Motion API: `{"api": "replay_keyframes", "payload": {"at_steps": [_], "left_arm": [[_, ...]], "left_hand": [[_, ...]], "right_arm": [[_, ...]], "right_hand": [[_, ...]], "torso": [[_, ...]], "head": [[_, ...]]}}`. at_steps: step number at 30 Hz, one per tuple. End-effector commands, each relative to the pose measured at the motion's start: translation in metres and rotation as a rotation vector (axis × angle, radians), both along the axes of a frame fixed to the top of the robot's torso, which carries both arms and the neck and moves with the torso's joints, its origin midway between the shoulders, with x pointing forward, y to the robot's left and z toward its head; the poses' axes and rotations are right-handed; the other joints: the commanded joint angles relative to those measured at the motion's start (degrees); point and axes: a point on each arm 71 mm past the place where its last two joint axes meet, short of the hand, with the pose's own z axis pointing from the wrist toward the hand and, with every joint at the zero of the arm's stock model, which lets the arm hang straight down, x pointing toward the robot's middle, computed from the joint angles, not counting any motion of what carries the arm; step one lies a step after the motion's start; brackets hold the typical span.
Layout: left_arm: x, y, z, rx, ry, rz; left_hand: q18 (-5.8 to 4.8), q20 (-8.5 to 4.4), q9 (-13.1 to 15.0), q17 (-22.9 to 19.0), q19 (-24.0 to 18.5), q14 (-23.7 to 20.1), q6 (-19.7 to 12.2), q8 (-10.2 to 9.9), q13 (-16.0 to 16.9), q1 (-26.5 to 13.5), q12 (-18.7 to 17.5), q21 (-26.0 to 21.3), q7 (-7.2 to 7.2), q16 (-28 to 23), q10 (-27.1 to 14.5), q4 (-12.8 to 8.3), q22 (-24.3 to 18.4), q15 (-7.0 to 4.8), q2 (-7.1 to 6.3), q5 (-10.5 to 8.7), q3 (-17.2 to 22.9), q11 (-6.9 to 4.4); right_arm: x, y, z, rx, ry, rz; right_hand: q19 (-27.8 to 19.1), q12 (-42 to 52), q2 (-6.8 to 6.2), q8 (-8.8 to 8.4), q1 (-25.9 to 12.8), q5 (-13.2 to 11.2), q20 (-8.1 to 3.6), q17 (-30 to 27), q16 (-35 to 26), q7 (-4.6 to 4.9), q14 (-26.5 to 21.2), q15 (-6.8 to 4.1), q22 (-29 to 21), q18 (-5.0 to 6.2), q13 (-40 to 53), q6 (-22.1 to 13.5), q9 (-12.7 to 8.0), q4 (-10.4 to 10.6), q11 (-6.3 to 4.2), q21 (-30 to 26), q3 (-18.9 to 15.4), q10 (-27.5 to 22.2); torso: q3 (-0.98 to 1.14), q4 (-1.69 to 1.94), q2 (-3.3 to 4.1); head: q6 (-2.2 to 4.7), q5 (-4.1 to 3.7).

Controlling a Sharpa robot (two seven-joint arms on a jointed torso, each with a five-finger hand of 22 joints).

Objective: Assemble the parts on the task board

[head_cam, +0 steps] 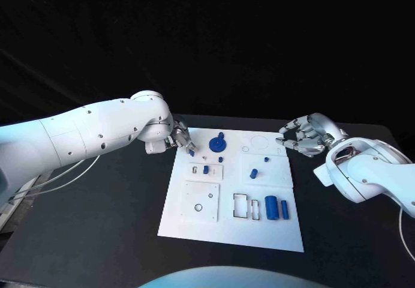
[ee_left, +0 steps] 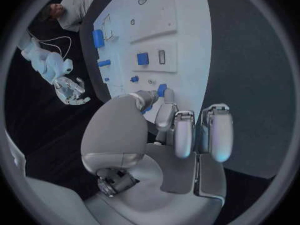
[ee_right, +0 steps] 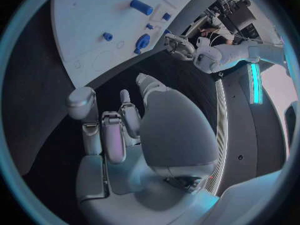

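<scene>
At the far left corner of the task board, the left hand hovers low with its fingers drawn together over a small blue part. The left wrist view shows a blue piece right at the fingertips, seemingly pinched between thumb and finger, though the contact itself is partly hidden, so the hold is a judgement rather than a certainty. Just beside it on the board sits the round blue disc, with smaller blue pegs nearby and a blue block toward the middle. Two blue cylinders lie near the board's near right edge, next to empty rectangular slots.

Off the far right corner of the board, over the black table, the right hand waits, its fingers curled loosely and holding nothing.

To do this step well, the left hand should probably keep the small part upright and firmly pinched, line it up squarely above its seat, and lower it straight without brushing the disc beside it. A tilted approach risks jamming or dropping so small a piece.
</scene>
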Motion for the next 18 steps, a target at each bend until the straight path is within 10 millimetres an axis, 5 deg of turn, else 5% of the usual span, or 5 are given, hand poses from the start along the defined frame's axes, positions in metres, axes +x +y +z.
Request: {"api": "replay_keyframes", "payload": {"at_steps": [1,18], "left_arm": [[-0.005,-0.005,0.002,-0.050,-0.038,-0.015],[-0.032,-0.007,-0.010,-0.024,-0.100,-0.117]], "left_hand": [[-0.82,-0.44,8.8,15.1,3.1,5.8,0.3,0.3,0.0,-1.0,0.3,-0.2,-0.51,0.2,0.3,-8.1,12.4,-0.45,-0.12,0.62,8.5,-0.01],[-0.87,-0.53,9.2,15.1,3.2,5.8,0.6,0.5,0.2,-1.4,0.4,0.0,-0.60,0.2,0.6,-8.7,12.5,-0.55,-0.54,1.96,9.3,-0.10]], "right_arm": [[0.000,0.001,0.000,-0.007,-0.005,0.012],[0.000,-0.001,-0.001,-0.005,-0.006,0.006]], "right_hand": [[-0.2,-0.3,-0.40,0.38,-0.3,0.3,-0.06,9.2,-0.2,-0.19,4.5,-0.38,0.0,1.07,-0.1,-0.3,0.0,0.1,-0.40,-0.3,0.2,-0.1],[-0.2,-0.4,-0.30,0.40,-0.5,0.5,-0.06,9.2,-0.3,-0.19,4.5,-0.38,-0.1,1.08,-0.2,-0.3,0.1,0.2,-0.39,-0.4,0.3,-0.2]], "torso": [[-0.01,-0.07,-0.01],[-0.10,0.01,0.08]], "head": [[0.00,0.07],[-0.04,0.38]]}}
